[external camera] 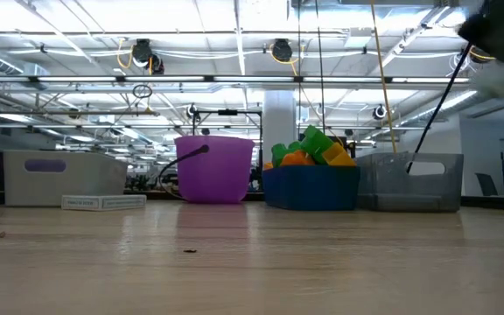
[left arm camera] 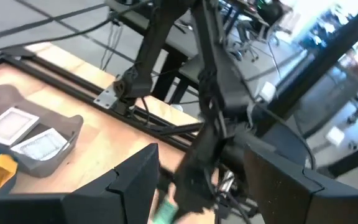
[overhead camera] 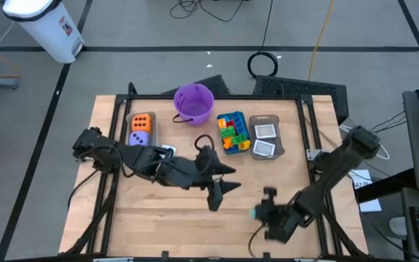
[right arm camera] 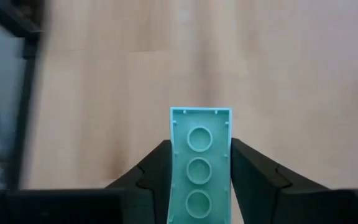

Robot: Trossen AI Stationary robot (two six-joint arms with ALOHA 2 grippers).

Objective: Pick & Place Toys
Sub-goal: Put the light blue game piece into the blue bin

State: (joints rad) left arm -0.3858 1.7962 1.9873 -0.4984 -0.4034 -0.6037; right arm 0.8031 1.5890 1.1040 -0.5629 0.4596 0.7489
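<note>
Teal brick (right arm camera: 200, 167) clamped between fingers of right gripper (right arm camera: 200, 180) | bare wooden tabletop (right arm camera: 229, 56) beneath | left gripper (overhead camera: 220, 185) fingers spread, empty, above tabletop centre

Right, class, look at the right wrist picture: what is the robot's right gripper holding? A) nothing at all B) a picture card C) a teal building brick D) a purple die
C: in the right wrist view the right gripper has its two dark fingers closed on either side of a teal brick, whose hollow underside with round sockets faces the camera.
</note>
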